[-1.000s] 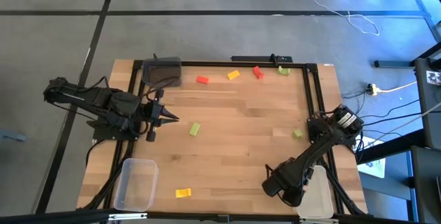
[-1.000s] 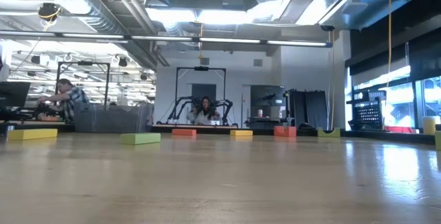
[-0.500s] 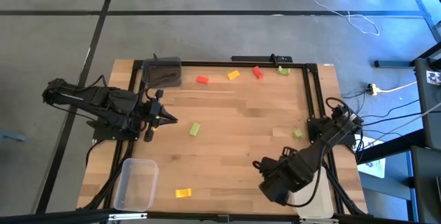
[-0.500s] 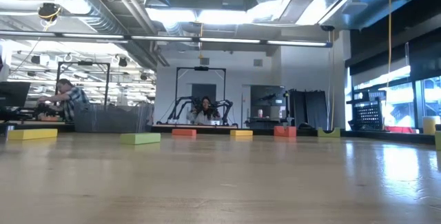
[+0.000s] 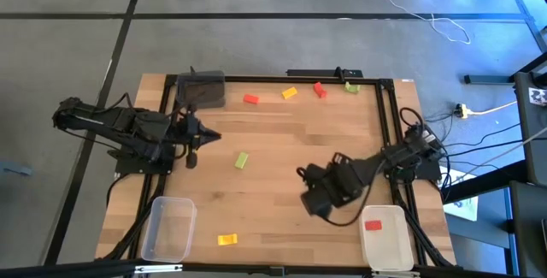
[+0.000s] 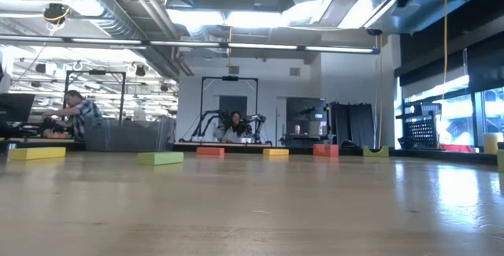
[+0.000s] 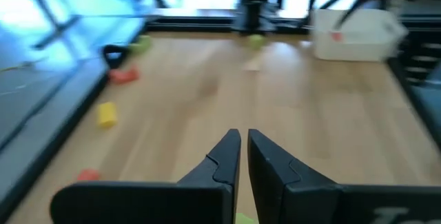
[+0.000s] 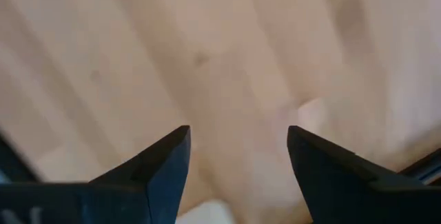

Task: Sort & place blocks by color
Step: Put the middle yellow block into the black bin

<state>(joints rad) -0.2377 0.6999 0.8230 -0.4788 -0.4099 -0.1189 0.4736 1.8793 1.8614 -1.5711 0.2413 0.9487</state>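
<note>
1. My right gripper (image 5: 309, 203) hangs over bare table (image 5: 282, 218), fingers spread wide, nothing between them.
2. My left gripper (image 5: 202, 135) waits at the table's left side, fingers pinched together, empty.
3. One red block (image 5: 373, 224) lies in the white bin (image 5: 386, 245).
4. A green block (image 5: 242, 160) lies mid-table; a yellow block (image 5: 226, 239) near the clear bin (image 5: 167, 228).

Three bins, dark (image 5: 202, 89), clear (image 5: 167, 228), white (image 5: 386, 240), edge the table (image 5: 282, 175).

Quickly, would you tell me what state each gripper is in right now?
Left gripper: closed, holding nothing, above the table's left side.
Right gripper: open, empty, over bare wood.
</note>
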